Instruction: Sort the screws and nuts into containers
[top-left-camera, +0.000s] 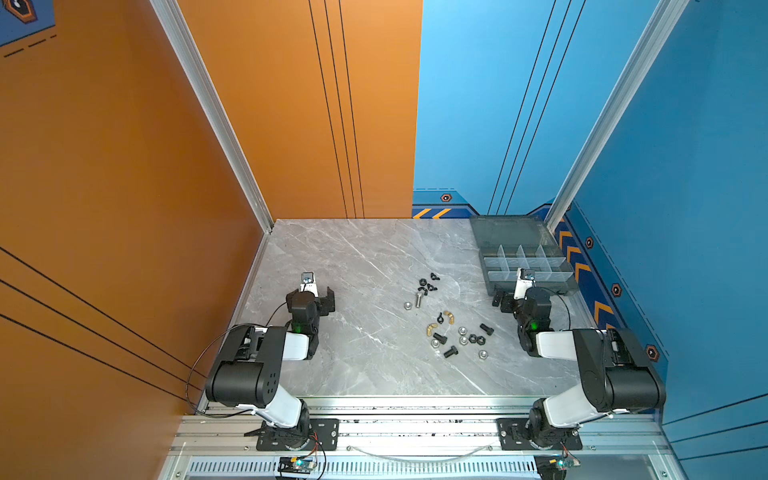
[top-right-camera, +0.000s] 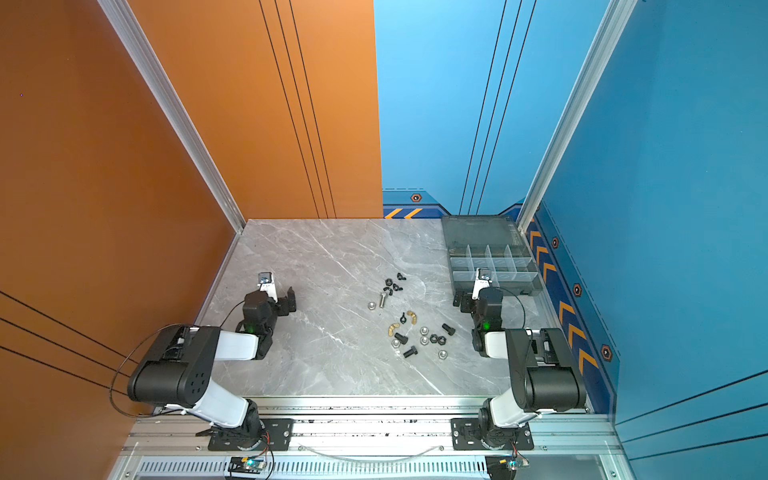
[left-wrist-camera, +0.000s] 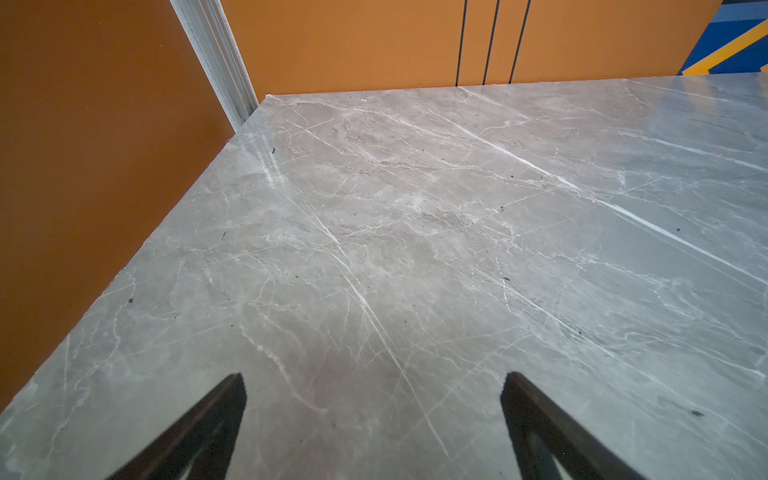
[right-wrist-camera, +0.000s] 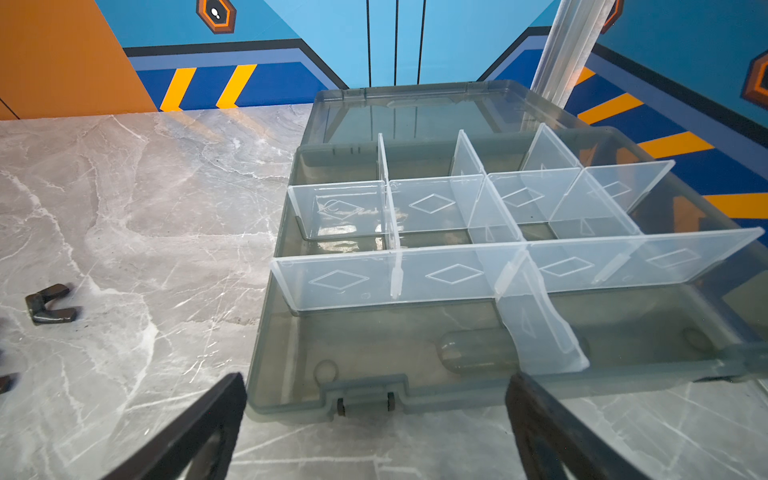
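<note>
The screws and nuts lie loose on the grey marble table right of centre in both top views. Stubby black bolts and a silver bolt lie among silver nuts, black nuts, brass wing nuts and black wing nuts. The smoky-grey organiser box sits at the back right, lid flat behind it. Its containers hold nothing. My right gripper stands open just before the box's near wall, a black wing nut off to its side. My left gripper is open over bare marble.
An orange wall borders the table's left edge and a blue wall its right, with aluminium posts at the back corners. An aluminium rail carrying both arm bases runs along the front.
</note>
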